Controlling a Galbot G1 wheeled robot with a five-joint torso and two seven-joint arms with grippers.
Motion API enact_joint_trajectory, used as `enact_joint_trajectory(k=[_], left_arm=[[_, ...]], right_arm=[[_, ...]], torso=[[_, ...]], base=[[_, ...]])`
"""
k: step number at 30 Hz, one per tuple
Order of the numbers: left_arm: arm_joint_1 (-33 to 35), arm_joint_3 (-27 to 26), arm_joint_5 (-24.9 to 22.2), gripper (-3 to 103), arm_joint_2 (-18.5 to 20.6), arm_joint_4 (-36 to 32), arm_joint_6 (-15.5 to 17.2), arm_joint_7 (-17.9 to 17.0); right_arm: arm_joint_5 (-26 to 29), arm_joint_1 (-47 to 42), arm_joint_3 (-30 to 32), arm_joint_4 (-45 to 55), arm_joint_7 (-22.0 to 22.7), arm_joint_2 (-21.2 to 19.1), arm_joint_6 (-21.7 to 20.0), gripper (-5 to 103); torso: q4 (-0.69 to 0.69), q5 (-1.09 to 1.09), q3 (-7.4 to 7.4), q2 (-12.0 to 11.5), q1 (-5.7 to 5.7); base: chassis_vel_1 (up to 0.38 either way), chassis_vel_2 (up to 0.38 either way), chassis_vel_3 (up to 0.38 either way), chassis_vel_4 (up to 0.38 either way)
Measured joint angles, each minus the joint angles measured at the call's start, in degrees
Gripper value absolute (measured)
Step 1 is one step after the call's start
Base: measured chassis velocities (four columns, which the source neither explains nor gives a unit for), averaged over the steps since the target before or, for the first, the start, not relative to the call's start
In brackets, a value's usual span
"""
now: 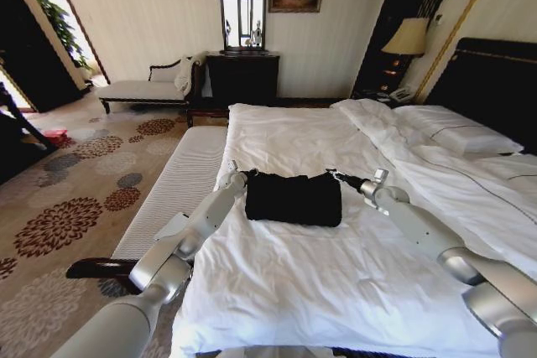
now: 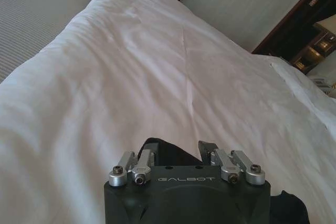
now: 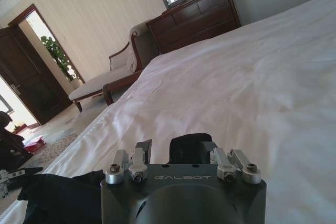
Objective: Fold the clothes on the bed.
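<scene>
Nearest the head camera, both arms reach forward over the white duvet of the bed.

Left end effector sits at the T-shirt's left far corner. Left wrist view: black cloth bunched between the fingers; opening to release the fabric.

Right end effector sits at the T-shirt's right far corner. Right wrist view: a fold of black cloth between its opening fingers; releasing it too.

Black T-shirt lies mid-bed as a compact rectangle, about centred between the two arms, far edge being released at both corners.

Left of the bed, a ribbed pale bench runs alongside. Farther off: pillows at the dark headboard, a dark dresser, an upholstered chaise against the far wall.
</scene>
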Motion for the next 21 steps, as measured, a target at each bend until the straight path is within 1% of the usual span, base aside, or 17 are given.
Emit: enact_joint_trajectory(k=[1, 2, 3, 4, 5, 6, 7, 9, 10, 12, 13, 14, 15, 16, 17, 21], left_arm=[[0.05, -0.03, 0.23, 45, 0.02, -0.21, 0.03, -0.25], [0.05, -0.06, 0.4, 51, -0.07, -0.43, 0.06, -0.56], [0.01, -0.05, 0.42, 56, -0.21, -0.58, 0.13, -0.78], [0.01, -0.05, 0.42, 56, -0.21, -0.58, 0.13, -0.78], [-0.12, 0.06, 0.46, 56, -0.41, -0.69, 0.22, -1.03], [-0.51, 0.38, 0.57, 67, -0.8, -0.69, 0.28, -1.41], [-0.82, 0.46, 0.71, 73, -1.17, -0.55, 0.3, -1.7], [-0.9, 0.46, 0.77, 73, -1.28, -0.49, 0.3, -1.82], [-1.08, 0.34, 0.91, 78, -1.5, -0.34, 0.3, -2.18], [-1.33, -0.23, 0.97, 88, -1.58, -0.42, 0.28, -3.38], [-1.33, -0.23, 0.97, 88, -1.58, -0.42, 0.28, -3.38], [-1.33, -0.42, 0.97, 94, -1.42, -0.69, 0.28, -3.78], [-1.35, -0.54, 0.94, 94, -1.22, -0.91, 0.28, -4.06], [-1.45, -0.59, 0.84, 97, -0.7, -1.19, 0.27, -4.36], [-1.52, -0.55, 0.78, 99, -0.35, -1.23, 0.27, -4.42], [-1.54, -0.12, 0.34, 100, 0.75, -2.27, 0.33, -4.6]], right_arm=[[-0.06, 0.41, -0.07, -0.51, -0.08, 0.0, 0.0, 56], [-0.09, 0.64, -0.07, -0.83, -0.14, -0.01, 0.03, 61], [-0.09, 0.62, -0.04, -0.85, -0.15, -0.15, 0.03, 61], [-0.09, 0.62, -0.04, -0.85, -0.15, -0.15, 0.03, 61], [-0.09, 0.44, 0.05, -0.82, -0.14, -0.38, 0.03, 66], [-0.14, -0.03, 0.3, -0.81, -0.12, -0.79, 0.04, 72], [-0.15, -0.35, 0.63, -0.81, 0.08, -0.92, 0.07, 78], [-0.13, -0.45, 0.75, -0.78, 0.21, -0.95, 0.08, 78], [-0.03, -0.73, 1.08, -0.61, 0.6, -1.05, 0.11, 83], [0.3, -2.1, 2.21, 0.7, 1.21, -1.63, 0.2, 93], [0.3, -2.1, 2.21, 0.7, 1.21, -1.63, 0.2, 93], [0.5, -2.94, 2.8, 1.45, 1.31, -2.11, 0.19, 97], [0.66, -3.74, 3.41, 2.11, 1.33, -2.57, 0.18, 99], [0.92, -5.05, 4.34, 3.12, 1.35, -3.44, 0.09, 99], [1.07, -6.07, 5.11, 3.86, 1.33, -4.16, 0.0, 100], [1.26, -9.63, 8.12, 6.64, 1.1, -6.22, -0.32, 100]], torso=[[0.01, 0.0, 0.0, 0.0, 0.0], [0.02, -0.01, 0.0, 0.0, 0.0], [0.04, -0.01, 0.0, 0.0, 0.01], [0.04, -0.01, 0.0, 0.0, 0.01], [0.04, 0.0, 0.0, 0.0, 0.01], [0.02, 0.0, 0.0, 0.0, 0.01], [0.0, 0.0, 0.0, 0.0, 0.01], [-0.01, 0.0, 0.0, 0.0, 0.01], [-0.03, 0.0, 0.0, 0.0, 0.0], [0.0, 0.01, 0.0, 0.0, 0.0], [0.0, 0.01, 0.0, 0.0, 0.0], [0.01, 0.0, 0.0, 0.0, 0.01], [0.02, 0.01, 0.0, 0.0, 0.01], [0.02, 0.0, 0.0, 0.0, 0.01], [0.02, 0.0, 0.0, 0.0, 0.01], [0.01, 0.0, 0.0, 0.0, 0.01]], base=[[0.0, 0.0, 0.0, 0.0], [0.0, 0.0, 0.0, 0.0], [0.0, 0.0, 0.0, 0.0], [0.0, 0.0, 0.0, 0.0], [0.0, 0.0, 0.0, 0.0], [0.0, 0.0, 0.0, 0.0], [0.0, 0.0, 0.0, 0.0], [0.0, 0.0, 0.0, 0.0], [0.0, 0.0, 0.0, 0.0], [0.0, 0.0, 0.0, 0.0], [0.0, 0.0, 0.0, 0.0], [0.0, 0.0, 0.0, 0.0], [0.0, 0.0, 0.0, 0.0], [0.0, 0.0, 0.0, 0.0], [0.0, 0.0, 0.0, 0.0], [0.0, 0.0, 0.0, 0.0]])
